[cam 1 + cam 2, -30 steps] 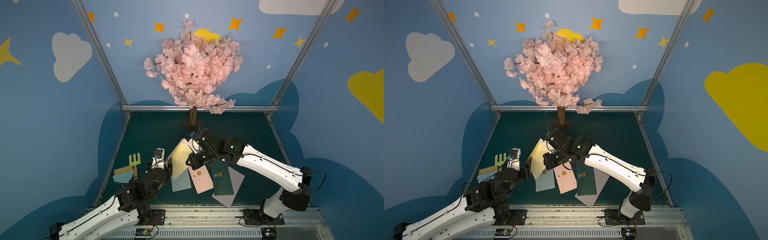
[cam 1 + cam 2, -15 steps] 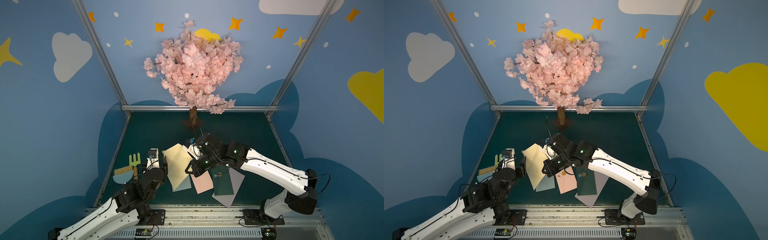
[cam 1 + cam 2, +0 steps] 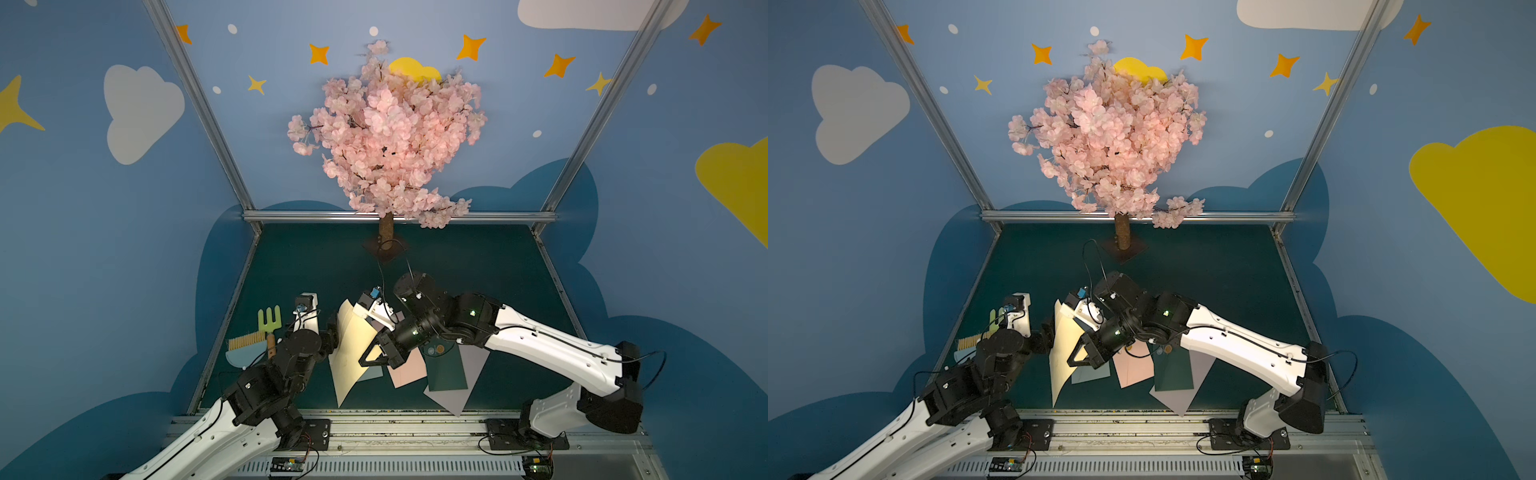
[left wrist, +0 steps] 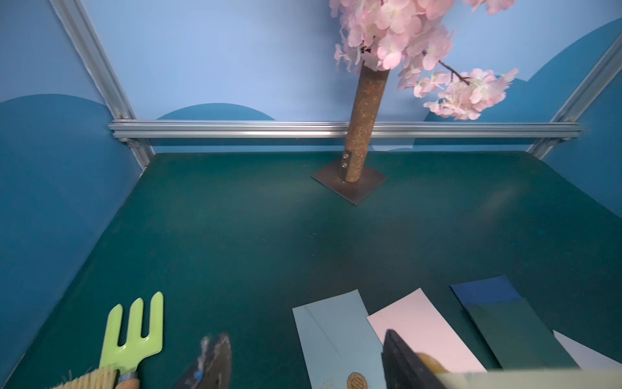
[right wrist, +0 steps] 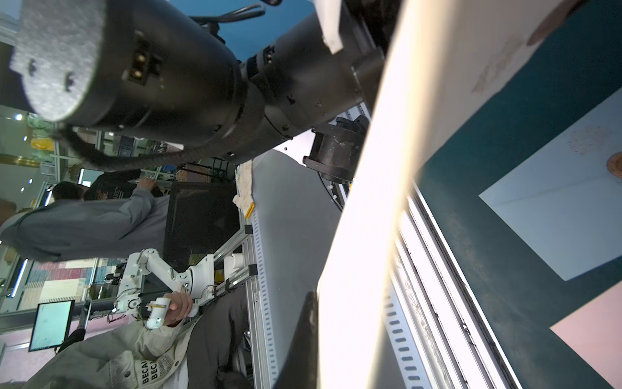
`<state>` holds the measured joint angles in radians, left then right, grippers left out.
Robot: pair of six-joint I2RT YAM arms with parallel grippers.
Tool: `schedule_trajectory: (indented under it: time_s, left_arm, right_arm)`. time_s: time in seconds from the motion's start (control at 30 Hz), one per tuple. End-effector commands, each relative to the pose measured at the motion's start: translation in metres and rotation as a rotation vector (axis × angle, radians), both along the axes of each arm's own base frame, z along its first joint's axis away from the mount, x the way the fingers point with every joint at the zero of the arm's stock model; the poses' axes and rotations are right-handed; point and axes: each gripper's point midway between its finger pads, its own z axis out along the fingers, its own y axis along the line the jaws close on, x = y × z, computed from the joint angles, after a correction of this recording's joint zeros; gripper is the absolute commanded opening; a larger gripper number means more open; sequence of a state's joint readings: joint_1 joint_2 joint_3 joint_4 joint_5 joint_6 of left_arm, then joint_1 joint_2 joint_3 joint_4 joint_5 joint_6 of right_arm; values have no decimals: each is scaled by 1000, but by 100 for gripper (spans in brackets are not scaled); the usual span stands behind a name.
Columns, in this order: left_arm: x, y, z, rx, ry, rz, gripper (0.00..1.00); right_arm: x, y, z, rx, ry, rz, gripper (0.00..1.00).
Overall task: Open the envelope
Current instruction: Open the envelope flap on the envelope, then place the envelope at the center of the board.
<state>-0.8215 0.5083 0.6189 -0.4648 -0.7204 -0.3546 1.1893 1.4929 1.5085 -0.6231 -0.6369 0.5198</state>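
A cream envelope point(image 3: 351, 361) point(image 3: 1061, 361) hangs tilted above the table. My right gripper point(image 3: 374, 353) point(image 3: 1079, 353) is shut on it near its middle. In the right wrist view the envelope point(image 5: 387, 202) runs across the frame, with a dark finger point(image 5: 308, 336) pressed against it and a brown seal mark point(image 5: 552, 23) at its far end. My left gripper point(image 3: 332, 332) point(image 4: 308, 362) stands open at the envelope's left edge. Nothing is between its fingers point(image 4: 215, 360). The envelope's edge point(image 4: 505, 379) shows beside one finger, outside the gap.
Flat on the table point(image 3: 478, 270) under the arms lie light blue point(image 4: 330, 333), pink point(image 4: 420, 326), dark green point(image 4: 511, 336) and lavender point(image 3: 461, 390) envelopes. A green rake point(image 3: 270, 320) and brush point(image 3: 245, 345) lie at the left. The tree's base point(image 3: 384, 249) stands at the back.
The cream envelope has turned, and its lower corner has dropped toward the front rail. The right arm has turned with it. The left gripper stays open beside it.
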Motion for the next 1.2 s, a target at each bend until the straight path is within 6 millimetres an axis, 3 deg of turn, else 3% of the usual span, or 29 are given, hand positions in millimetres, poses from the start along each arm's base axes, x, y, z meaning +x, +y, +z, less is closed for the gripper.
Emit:
schedule_trajectory:
  time_s: [0.0,0.17,0.43,0.63,0.83,0.93,1.17]
  left_arm:
    - [-2,-14,2,-57,-6,-84,73]
    - [-13,-6,11,-137,-23,-103,76]
    - [-34,1,28,-261,-55,-148,80]
    - [-49,-28,45,-337,-53,-337,83]
    - [-56,-50,58,-345,-48,-464,84]
    - [-58,-60,63,-353,-46,-516,79]
    - [-68,-77,76,-409,-47,-627,47]
  right_arm:
    - [-4,2,6,41,6,30,0]
    - [12,-15,6,38,7,-5,0]
    - [46,-65,4,-2,7,-105,0]
    - [54,-85,16,34,24,-101,0]
    - [45,-86,22,63,46,-45,0]
    - [37,-88,21,64,55,-11,0]
    - [27,-94,29,102,39,18,0]
